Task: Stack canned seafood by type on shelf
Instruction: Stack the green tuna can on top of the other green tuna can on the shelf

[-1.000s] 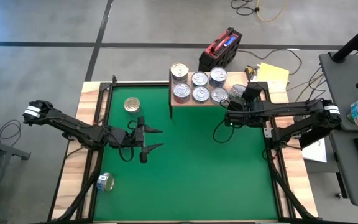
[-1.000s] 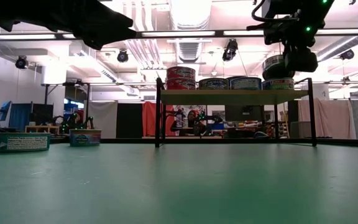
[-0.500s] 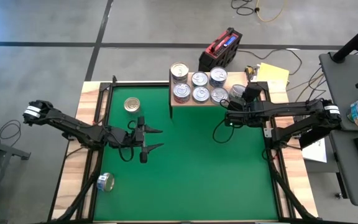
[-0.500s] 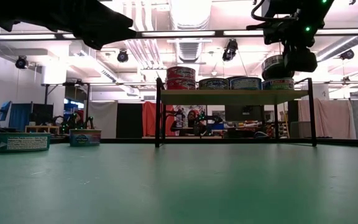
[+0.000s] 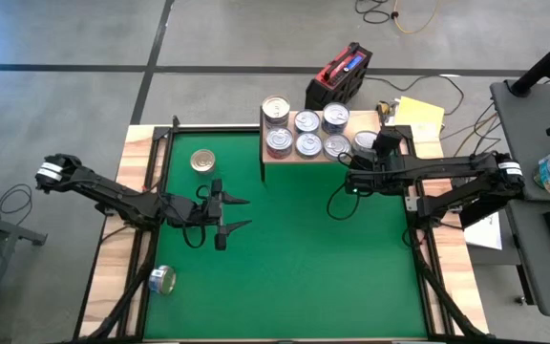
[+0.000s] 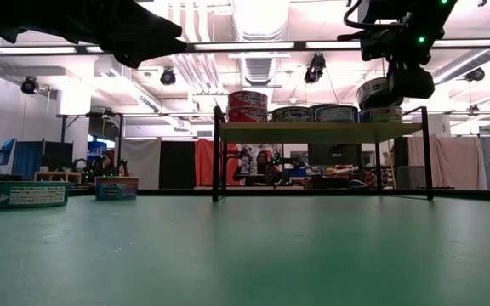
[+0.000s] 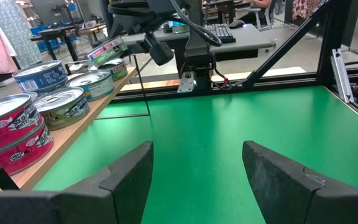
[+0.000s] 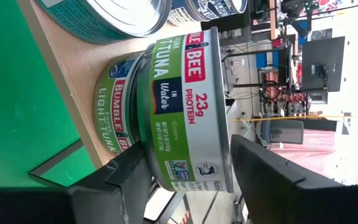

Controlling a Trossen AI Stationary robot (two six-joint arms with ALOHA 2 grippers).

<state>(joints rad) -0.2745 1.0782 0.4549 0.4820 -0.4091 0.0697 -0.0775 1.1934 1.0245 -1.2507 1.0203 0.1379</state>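
Two tins stacking at shelf corner — right gripper straddling upper green-label can, fingers loosening; rigid, slick metal, grip across sidewall. Left gripper hovering wide, empty.

Bright, even overhead light; low view glares with backlit silhouettes.

Shelf: placed at the mat's far edge, cans set on it in two rows.
Right end: one can stacked on another.
Mat's left side: two cans laid well apart.
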